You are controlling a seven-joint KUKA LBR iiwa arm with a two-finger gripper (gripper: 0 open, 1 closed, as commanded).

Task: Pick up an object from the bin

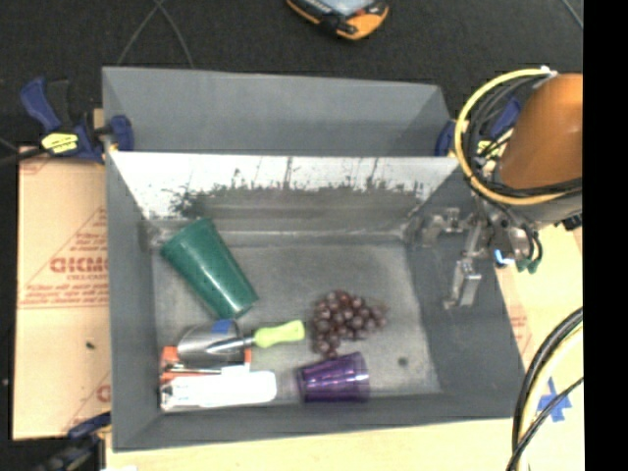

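My gripper [444, 260] hangs over the right side of the bin, close to the right wall, with its two metal fingers spread open and nothing between them. Nearest to it, down and to the left, a bunch of dark purple grapes [345, 320] lies on the bin floor. Just in front of the grapes a purple cup [334, 378] lies on its side by the front wall. The gripper touches neither.
A dark green cup [208, 266] lies tipped at the left. Below it are a small trowel with a lime-green handle [238, 340] and a white oblong thing with orange at its end [218, 389] in the front left corner. The arm's orange cover and cables stand over the right rim.
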